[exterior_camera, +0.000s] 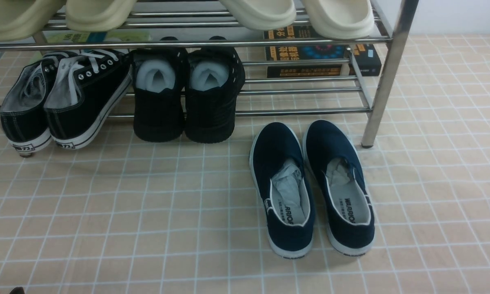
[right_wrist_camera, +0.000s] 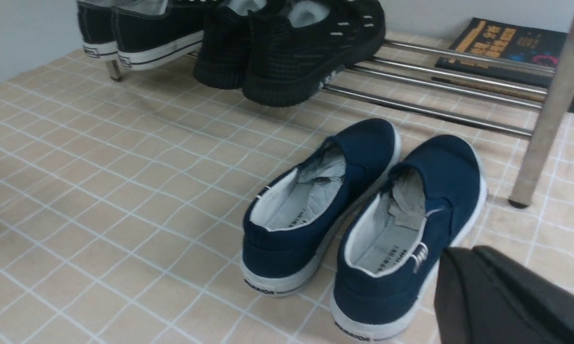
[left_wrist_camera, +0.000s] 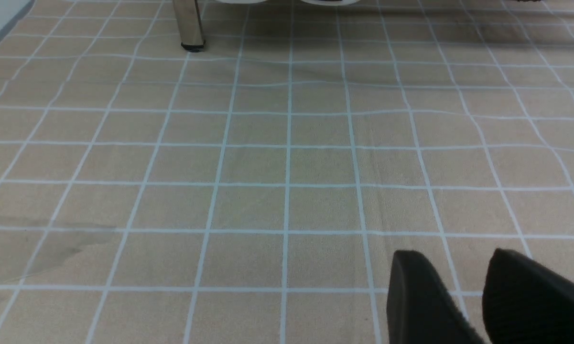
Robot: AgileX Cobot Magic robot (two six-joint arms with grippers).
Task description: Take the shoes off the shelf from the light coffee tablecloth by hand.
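Evidently, placement: the navy slip-on shoes [exterior_camera: 312, 188] are found side by side on the light coffee tablecloth [exterior_camera: 106, 212], just in front of the chrome shelf [exterior_camera: 385, 77], toes toward it.
Progress: removal is judged complete; nothing further appears outstanding.
Right gripper [right_wrist_camera: 502, 296]: seen closed and empty, well to the right of the right shoe.
Left gripper [left_wrist_camera: 478, 296]: jaws seen slightly parted, nothing held, above bare cloth.
Remaining on shelf: black lace-up sneakers [exterior_camera: 63, 102] and all-black shoes [exterior_camera: 187, 94].

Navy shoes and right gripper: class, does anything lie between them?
Nothing visible does. The right gripper, shut, is well to the right of the navy shoes, which sit on the tablecloth before the shelf.
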